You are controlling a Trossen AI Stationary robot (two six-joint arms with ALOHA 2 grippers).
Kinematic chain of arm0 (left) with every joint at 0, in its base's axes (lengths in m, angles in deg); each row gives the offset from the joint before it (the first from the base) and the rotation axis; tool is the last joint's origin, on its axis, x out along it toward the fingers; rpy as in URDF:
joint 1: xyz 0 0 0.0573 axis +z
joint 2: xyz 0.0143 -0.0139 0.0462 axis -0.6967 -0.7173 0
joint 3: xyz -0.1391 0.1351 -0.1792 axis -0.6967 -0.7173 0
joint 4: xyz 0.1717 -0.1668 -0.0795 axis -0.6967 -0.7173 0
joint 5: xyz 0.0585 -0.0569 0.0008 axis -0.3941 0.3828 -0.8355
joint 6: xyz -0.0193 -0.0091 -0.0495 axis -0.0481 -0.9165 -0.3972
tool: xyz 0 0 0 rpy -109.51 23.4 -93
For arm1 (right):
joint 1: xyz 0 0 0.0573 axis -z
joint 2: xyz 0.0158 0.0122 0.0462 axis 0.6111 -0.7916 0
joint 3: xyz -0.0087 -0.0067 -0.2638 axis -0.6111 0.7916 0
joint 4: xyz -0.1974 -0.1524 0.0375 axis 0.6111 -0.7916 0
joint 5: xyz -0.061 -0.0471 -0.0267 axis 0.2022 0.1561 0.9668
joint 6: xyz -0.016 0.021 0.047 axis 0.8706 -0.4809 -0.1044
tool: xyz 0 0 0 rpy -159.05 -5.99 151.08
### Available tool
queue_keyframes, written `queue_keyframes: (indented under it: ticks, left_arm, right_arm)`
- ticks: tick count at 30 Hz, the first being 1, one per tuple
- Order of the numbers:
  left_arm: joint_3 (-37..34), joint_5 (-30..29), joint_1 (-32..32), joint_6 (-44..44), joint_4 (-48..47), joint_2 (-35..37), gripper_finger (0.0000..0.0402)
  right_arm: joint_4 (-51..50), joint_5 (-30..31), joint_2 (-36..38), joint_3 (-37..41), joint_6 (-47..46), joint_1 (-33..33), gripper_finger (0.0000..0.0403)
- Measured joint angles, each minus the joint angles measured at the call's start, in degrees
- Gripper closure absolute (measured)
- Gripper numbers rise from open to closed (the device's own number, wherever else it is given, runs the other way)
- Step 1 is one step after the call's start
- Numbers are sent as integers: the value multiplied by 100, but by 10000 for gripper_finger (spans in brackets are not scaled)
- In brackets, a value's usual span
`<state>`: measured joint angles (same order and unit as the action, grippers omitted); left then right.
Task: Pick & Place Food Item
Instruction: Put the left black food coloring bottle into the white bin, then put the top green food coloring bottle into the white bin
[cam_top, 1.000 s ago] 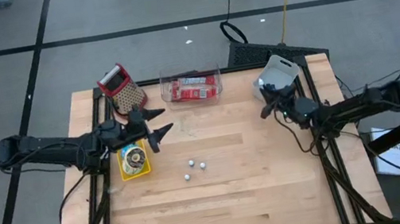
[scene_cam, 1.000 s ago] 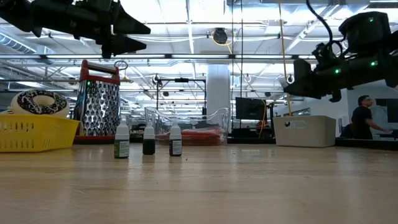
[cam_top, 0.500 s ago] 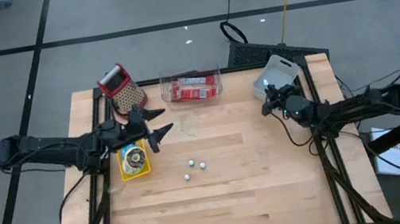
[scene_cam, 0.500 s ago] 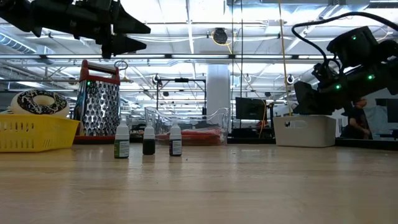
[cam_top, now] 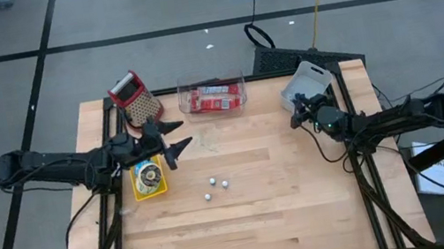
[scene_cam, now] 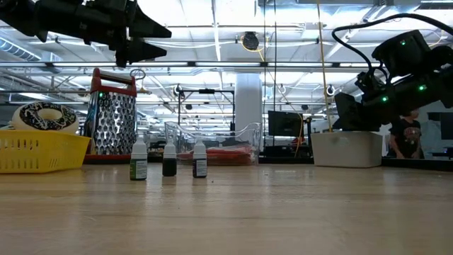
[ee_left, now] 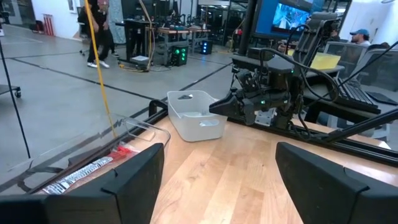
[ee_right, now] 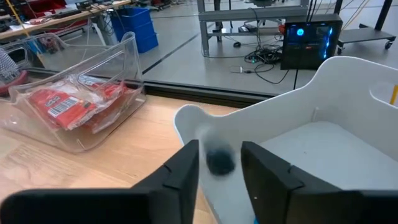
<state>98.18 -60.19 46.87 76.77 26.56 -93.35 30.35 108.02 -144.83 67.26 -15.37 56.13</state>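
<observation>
A small dark round food item (ee_right: pixel 219 162) shows blurred between the fingers of my right gripper (ee_right: pixel 219 182), just over the near rim of the white bin (ee_right: pixel 323 143). The right gripper (cam_top: pixel 295 116) stands at the bin's (cam_top: pixel 312 82) near-left corner at the table's far right, its fingers apart. My left gripper (cam_top: pixel 178 139) hangs open and holds nothing, high over the left half of the table beside the yellow basket (cam_top: pixel 148 177), which holds a doughnut. My right gripper has the dark round item (ee_right: pixel 219 162) in the gap between its two fingers (ee_right: pixel 186 168), with a sliver of the white bin showing on either side. I cannot tell whether the fingers touch it. The item is clear of the bin's floor.
A clear tub of red packets (cam_top: pixel 213 97) stands at the far middle, with a red-handled grater (cam_top: pixel 136 98) to its left. Three small bottles (cam_top: pixel 215 186) stand mid-table. Bare wood lies between them and the near edge.
My right gripper has sunk and tipped downward, drawing closer to the white bin's rim, then kept still for the last half second.
</observation>
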Motion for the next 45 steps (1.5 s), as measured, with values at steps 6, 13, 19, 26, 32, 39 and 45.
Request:
queue_keyframes:
  ticks: [6,13,19,26,32,39,45]
  left_arm:
    - [0,1,0,-6,-2,-1,90]
    - [2,4,-2,-294,16,-1,88]
    - [2,7,-23,-670,-12,2,100]
    - [2,20,-121,-979,-193,-1,89]
    - [2,486,-177,-1445,-517,-1,78]
    - [4,544,-542,-1505,-751,-180,98]
    - [7,453,-1125,-1284,-734,-791,119]
  right_arm:
    - [88,-5,-2,2,-11,0,256]
    - [1145,-467,-2,2,617,-20,247]
    - [2485,-2592,-2,2,1320,-22,252]
    - [2797,-4405,-2,2,796,-156,256]
    - [2793,-4539,-2,-4,953,-715,259]
    - [2786,-4529,-2,-188,1445,-1289,258]
    - [2783,-4523,-2,-215,1452,-1351,259]
